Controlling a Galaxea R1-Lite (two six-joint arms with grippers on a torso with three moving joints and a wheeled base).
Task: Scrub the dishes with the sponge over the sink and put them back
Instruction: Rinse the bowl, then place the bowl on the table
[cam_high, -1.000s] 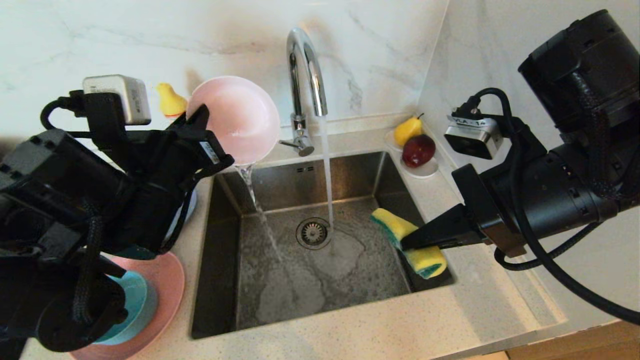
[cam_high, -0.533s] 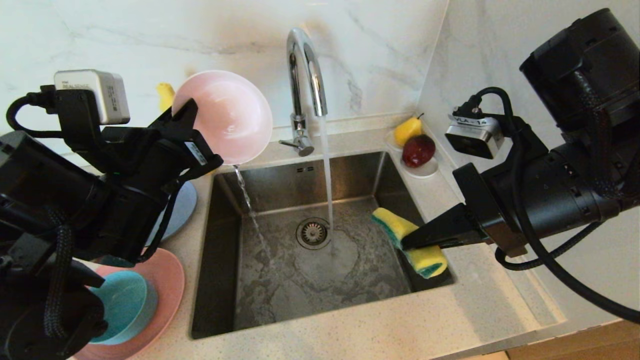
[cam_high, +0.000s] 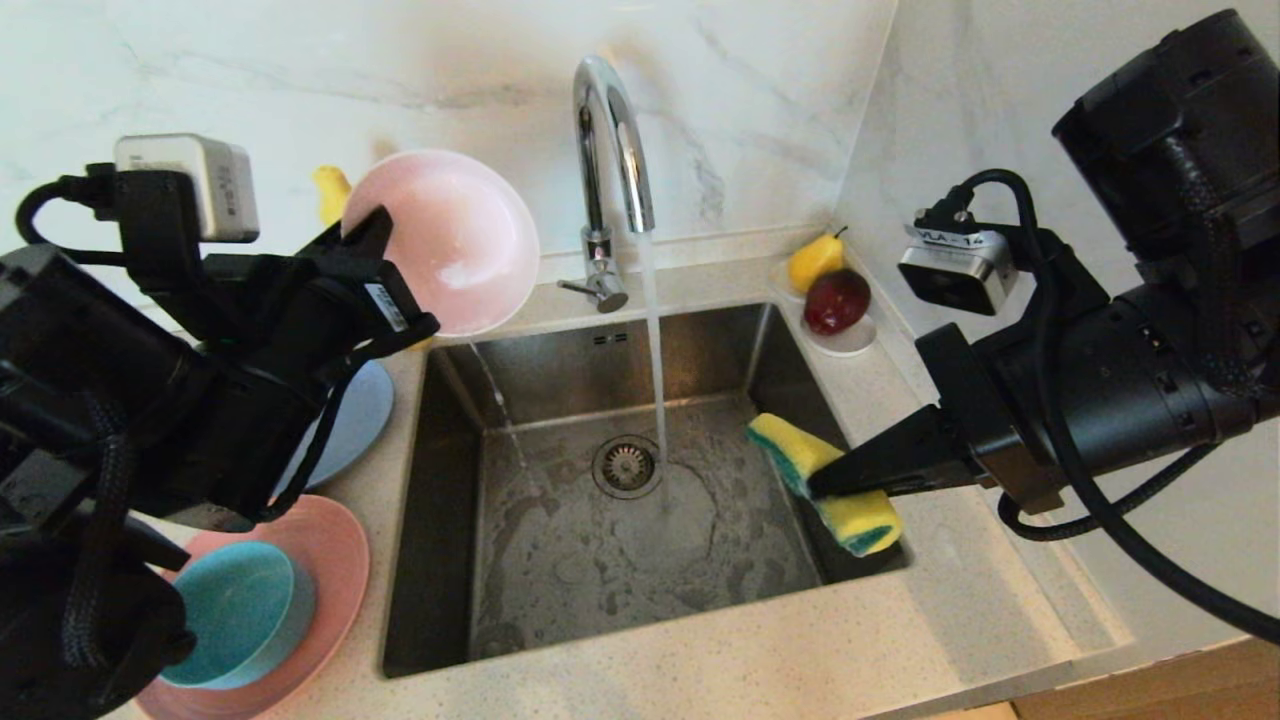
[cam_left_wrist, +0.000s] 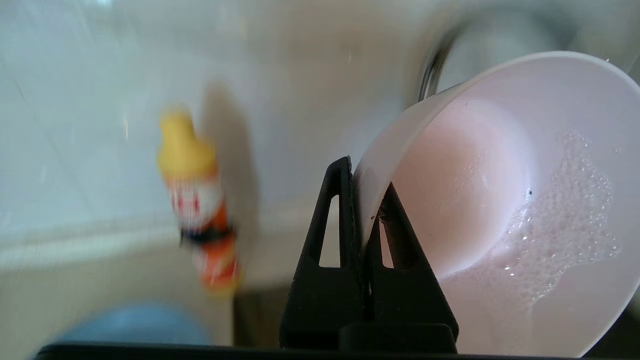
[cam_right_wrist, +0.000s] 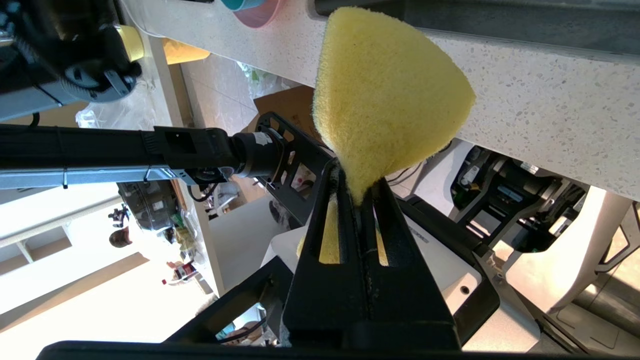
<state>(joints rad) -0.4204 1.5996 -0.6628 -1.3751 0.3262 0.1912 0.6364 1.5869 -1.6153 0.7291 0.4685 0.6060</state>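
The left hand (cam_high: 395, 265) is gripping the pale pink bowl (cam_high: 450, 240) tilted over the sink (cam_high: 640, 500) to drain suds, while the right hand (cam_high: 825, 480) is clenching the sponge (cam_high: 850, 510) above the sink's right edge.

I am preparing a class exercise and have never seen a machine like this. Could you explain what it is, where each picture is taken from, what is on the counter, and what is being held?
This is a two-armed robot at a kitchen sink with the tap running. The wide picture comes from a camera on its head; the other two come from cameras on its wrists, looking along the fingers.

The left end effector is shut on the rim of a pale pink bowl, tipped so soapy water runs into the sink. The right end effector is shut on a yellow sponge above the sink's right side.

On the counter, left: a teal bowl on a pink plate, a blue plate behind it, and a yellow bottle. At the back right, a saucer holds fruit.
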